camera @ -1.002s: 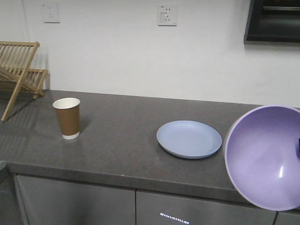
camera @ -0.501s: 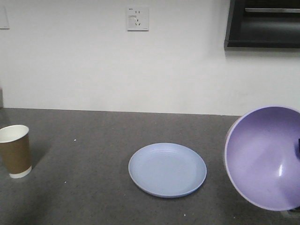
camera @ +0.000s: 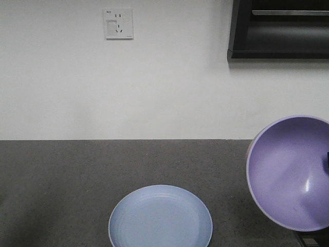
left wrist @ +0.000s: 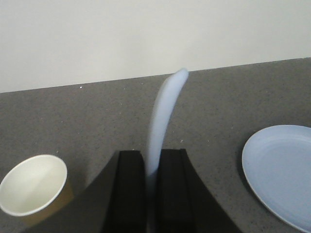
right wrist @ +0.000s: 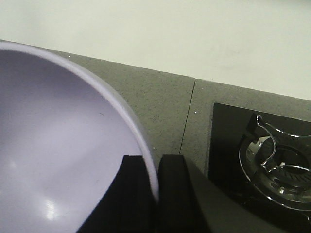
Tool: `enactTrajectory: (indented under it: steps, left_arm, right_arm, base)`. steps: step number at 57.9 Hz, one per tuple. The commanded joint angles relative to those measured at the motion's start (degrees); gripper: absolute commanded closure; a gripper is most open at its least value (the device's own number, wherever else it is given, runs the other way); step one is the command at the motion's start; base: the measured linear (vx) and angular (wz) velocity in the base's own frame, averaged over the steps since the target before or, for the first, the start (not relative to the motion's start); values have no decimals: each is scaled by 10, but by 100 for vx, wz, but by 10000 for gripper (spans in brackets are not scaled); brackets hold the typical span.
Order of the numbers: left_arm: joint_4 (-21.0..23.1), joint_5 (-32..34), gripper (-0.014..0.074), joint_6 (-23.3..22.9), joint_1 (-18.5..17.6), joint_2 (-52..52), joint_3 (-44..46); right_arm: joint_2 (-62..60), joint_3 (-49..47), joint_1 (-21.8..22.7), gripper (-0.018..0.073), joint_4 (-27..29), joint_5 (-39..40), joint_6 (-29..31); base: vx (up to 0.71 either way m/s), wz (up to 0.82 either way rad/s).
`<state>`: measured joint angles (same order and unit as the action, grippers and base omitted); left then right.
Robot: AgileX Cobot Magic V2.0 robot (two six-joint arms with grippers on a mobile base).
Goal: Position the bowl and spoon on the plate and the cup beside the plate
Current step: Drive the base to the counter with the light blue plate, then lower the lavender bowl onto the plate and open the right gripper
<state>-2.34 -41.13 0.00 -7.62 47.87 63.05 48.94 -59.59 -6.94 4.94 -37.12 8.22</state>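
The lavender bowl (camera: 290,172) hangs tilted on its edge at the right of the front view, its inside facing the camera. My right gripper (right wrist: 154,160) is shut on the bowl (right wrist: 58,145), pinching its rim. The pale blue plate (camera: 160,217) lies flat on the grey counter at bottom centre. In the left wrist view my left gripper (left wrist: 152,156) is shut on the pale blue spoon (left wrist: 164,114), which sticks up from between the fingers. Below it the brown paper cup (left wrist: 33,185) stands upright at left, and the plate (left wrist: 279,170) lies at right.
Grey stone counter (camera: 61,180) runs along a white wall with a socket (camera: 118,23). A dark cabinet (camera: 280,28) hangs at upper right. To the right of the bowl, a black gas hob with a burner (right wrist: 277,162) is set into the counter.
The front view has closed in on the counter: the plate slid down and left in frame, the cup left the view. The bowl stays at the same place in frame.
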Motion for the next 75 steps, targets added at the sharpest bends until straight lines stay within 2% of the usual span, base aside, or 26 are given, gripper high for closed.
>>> enactTrajectory:
  steps: [1,37,75]
  left_arm:
    - [1,46,599,0,-4,-2,16]
    - [1,46,599,0,-4,-2,16]
    - [1,47,599,0,-4,-2,16]
  right_arm:
    - [-5,-16,1,571,0,51,1]
    - [-5,-16,1,571,0,51,1]
    - [-5,-16,1,571,5,56,0]
  base:
    - [21,-11]
    - [16,-4]
    - [2,0]
